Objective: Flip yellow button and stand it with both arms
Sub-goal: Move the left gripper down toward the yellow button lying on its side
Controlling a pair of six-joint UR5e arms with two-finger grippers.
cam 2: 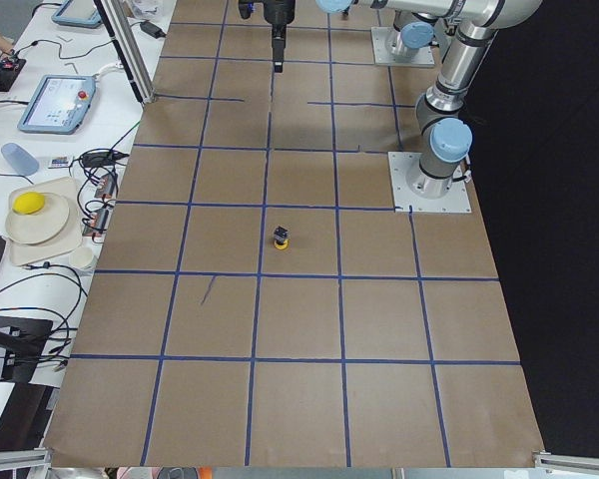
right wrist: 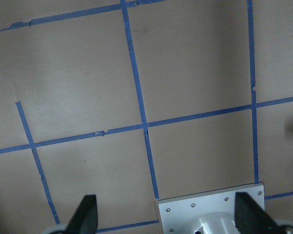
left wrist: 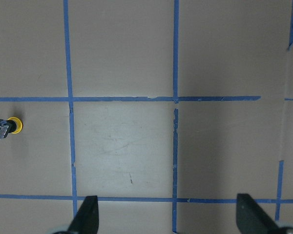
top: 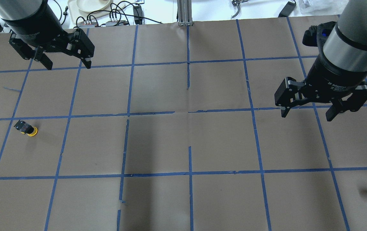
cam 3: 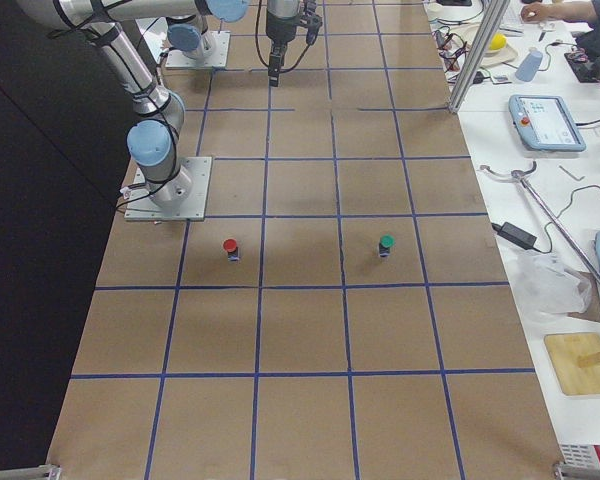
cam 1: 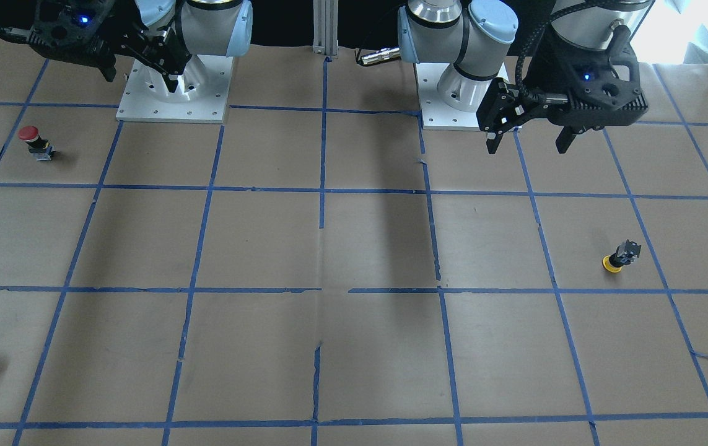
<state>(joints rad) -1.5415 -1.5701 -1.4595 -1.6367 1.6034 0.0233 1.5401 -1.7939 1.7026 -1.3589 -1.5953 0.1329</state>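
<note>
Left gripper [top: 68, 65]: jaws apart, empty, held above the table [top: 157, 144]. Right gripper [top: 307, 115]: jaws apart, empty, well apart from the work. The yellow button [top: 27, 128] sits on the robot's left side, apparently cap down with its body up. Step in hand: approach, not yet begun. The next move likely calls for the left gripper to descend over the body, with the right assisting the turn.

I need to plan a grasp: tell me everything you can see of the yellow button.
The yellow button is small: a round yellow cap on a blocky black-grey body, plastic-looking. It seems to rest upside down, cap on the table, body up, inside a blue-taped square on the robot's left side. Nothing else touches it.
</note>
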